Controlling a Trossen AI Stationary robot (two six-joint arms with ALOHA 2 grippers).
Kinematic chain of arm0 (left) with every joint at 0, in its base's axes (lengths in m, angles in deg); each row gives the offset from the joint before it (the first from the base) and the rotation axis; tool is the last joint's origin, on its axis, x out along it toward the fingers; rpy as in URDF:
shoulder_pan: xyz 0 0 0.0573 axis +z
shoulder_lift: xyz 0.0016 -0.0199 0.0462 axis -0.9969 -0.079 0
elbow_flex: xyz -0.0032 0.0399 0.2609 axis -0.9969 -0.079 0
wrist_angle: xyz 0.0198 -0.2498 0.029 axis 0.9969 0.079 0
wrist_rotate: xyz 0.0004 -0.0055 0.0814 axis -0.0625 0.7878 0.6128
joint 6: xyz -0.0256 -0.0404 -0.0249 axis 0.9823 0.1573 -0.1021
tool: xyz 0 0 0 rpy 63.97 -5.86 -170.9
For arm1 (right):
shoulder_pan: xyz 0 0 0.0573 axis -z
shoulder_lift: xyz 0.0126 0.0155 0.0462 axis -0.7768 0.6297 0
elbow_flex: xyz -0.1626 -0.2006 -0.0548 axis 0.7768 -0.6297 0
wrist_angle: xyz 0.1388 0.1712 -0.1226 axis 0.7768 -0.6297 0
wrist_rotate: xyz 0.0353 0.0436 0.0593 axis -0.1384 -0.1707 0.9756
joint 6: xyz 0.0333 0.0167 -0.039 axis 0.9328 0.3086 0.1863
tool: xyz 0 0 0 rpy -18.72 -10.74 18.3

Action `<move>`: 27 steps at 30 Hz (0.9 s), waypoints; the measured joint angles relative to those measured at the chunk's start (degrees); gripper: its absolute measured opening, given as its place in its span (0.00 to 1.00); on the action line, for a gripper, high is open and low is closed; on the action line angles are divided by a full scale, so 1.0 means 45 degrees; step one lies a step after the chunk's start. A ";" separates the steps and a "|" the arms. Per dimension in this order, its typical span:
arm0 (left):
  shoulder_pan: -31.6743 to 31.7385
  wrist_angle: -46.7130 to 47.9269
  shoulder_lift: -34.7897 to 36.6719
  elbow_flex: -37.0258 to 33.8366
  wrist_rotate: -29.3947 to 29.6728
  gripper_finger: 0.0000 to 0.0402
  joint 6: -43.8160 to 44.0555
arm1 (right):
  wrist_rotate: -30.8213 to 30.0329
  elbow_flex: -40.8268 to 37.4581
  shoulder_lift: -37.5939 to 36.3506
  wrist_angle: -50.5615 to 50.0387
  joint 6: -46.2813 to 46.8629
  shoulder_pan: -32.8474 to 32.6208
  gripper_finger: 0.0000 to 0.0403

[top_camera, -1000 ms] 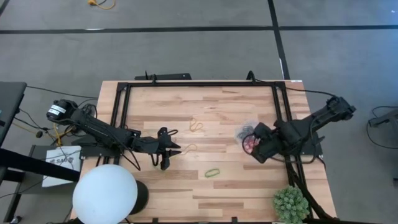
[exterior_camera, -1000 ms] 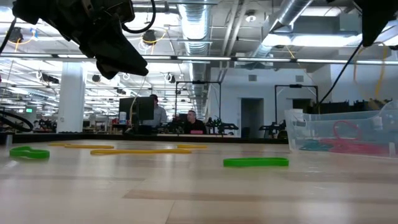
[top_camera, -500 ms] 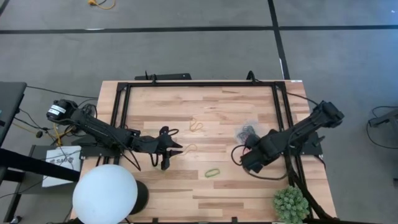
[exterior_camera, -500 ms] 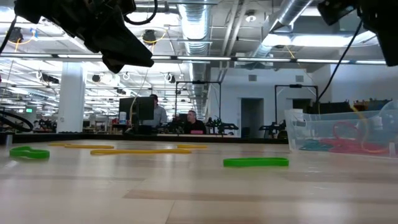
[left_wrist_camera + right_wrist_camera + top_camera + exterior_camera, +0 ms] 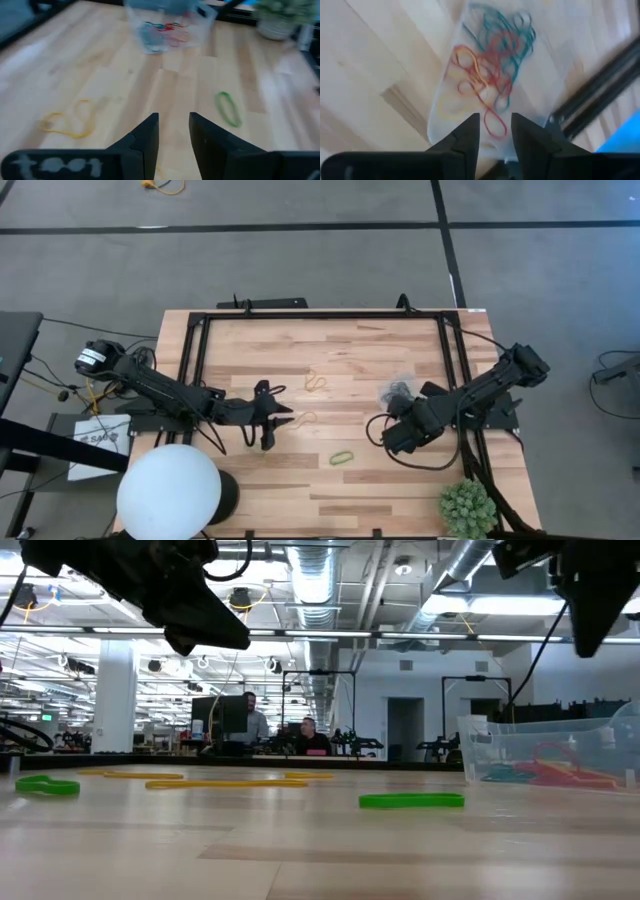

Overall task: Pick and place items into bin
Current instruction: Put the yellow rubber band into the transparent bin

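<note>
Rubber bands lie scattered on the wooden table [image 5: 300, 500]: a green band [image 5: 343, 457] sits lower centre in the high view, a yellow-orange loop [image 5: 317, 382] near the middle top, and another yellow-orange loop [image 5: 304, 419] just right of the left gripper [image 5: 281, 423]. The bin [image 5: 545, 752] stands at the right edge of the low view, a clear container holding a tangle of red, teal and yellow bands; in the high view it is mostly covered by the right arm.

The left gripper hangs above the table at centre left of the high view, its fingers [image 5: 148, 135] slightly apart with a narrow gap, holding nothing. The right gripper [image 5: 385, 442] is right of centre in the high view, beside the bin; its fingers [image 5: 470, 132] are likewise a little apart and empty, with the bin's bands [image 5: 490, 80] showing beyond them.
</note>
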 joint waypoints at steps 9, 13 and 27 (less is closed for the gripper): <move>0.0958 0.3035 0.1286 0.0475 0.0336 0.24 0.0152 | -0.0789 -0.0001 -0.2592 0.4870 -0.5590 -0.0793 0.27; 0.1657 0.5402 0.2097 0.0964 0.0350 0.24 0.0046 | -0.3720 -0.0017 -0.4579 0.5439 -0.6710 -0.1608 0.27; 0.3030 0.2048 0.0061 -0.0219 -0.0967 0.24 -0.1162 | -0.6477 -0.9690 -1.1728 1.8374 -1.0427 -0.4059 0.27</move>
